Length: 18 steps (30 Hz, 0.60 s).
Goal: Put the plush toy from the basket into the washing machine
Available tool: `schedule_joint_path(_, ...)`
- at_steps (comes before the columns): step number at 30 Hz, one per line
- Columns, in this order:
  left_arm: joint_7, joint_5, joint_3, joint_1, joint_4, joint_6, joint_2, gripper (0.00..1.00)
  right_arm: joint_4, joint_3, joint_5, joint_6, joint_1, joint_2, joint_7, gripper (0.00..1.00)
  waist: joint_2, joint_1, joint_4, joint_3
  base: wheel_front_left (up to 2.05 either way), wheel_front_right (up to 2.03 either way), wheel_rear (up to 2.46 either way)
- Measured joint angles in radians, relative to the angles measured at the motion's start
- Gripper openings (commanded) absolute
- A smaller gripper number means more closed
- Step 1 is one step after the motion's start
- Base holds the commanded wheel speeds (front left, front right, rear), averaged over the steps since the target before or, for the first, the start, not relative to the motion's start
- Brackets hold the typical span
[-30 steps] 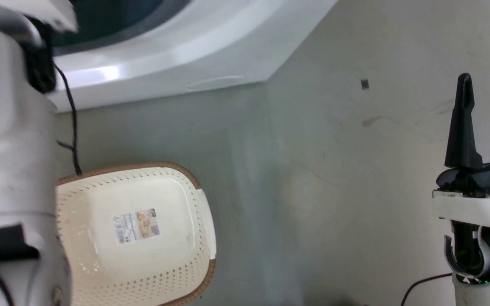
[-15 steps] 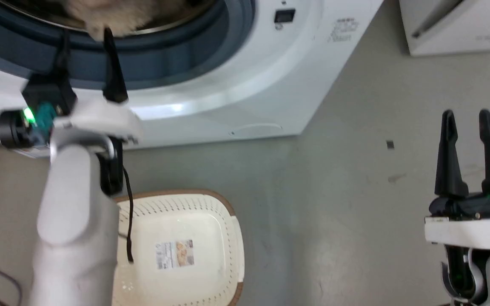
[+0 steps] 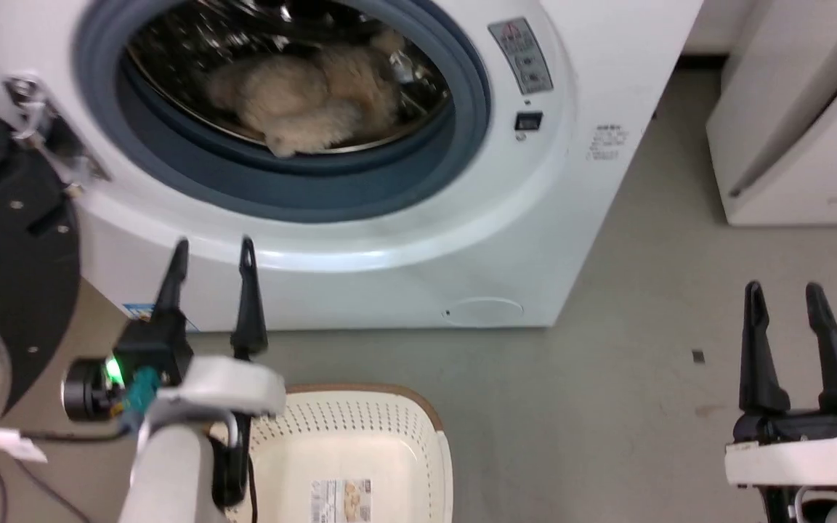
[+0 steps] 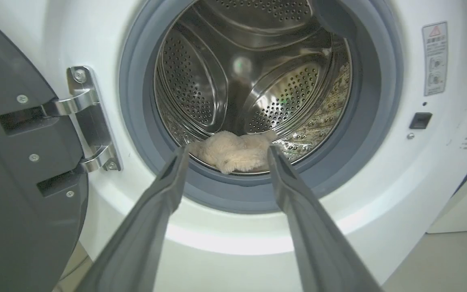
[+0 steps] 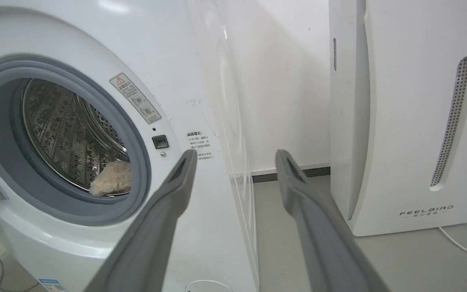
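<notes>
The fluffy beige plush toy (image 3: 309,102) lay inside the white front-loading washing machine (image 3: 593,218), at twelve o'clock from the left gripper (image 3: 213,245). That gripper and the right gripper (image 3: 784,289) stood wide, holding nothing.

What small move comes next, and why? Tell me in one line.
Probably draw the left pincer back from the washer: the toy lies inside the drum, the basket holds no toy, and the right pincer, like the left, stands open and empty.
</notes>
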Motion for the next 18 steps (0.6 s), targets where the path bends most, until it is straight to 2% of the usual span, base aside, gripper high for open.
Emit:
schedule_joint_path(8, 0.0, 0.0, -0.025, 0.172, -0.055, 0.011, -0.003, 1.0, 0.021, -0.004, -0.016, 0.0, 0.06, 0.0, 0.0, 1.0, 0.0, -0.0001, 0.034, -0.093, 0.0, 0.0, 0.0)
schedule_joint_path(18, 0.0, -0.011, -0.041, 0.255, -0.061, 0.034, -0.003, 1.0, 0.043, -0.003, -0.023, 0.0, 0.135, 0.0, 0.0, 1.0, 0.0, -0.0001, 0.047, -0.166, 0.0, 0.0, 0.0)
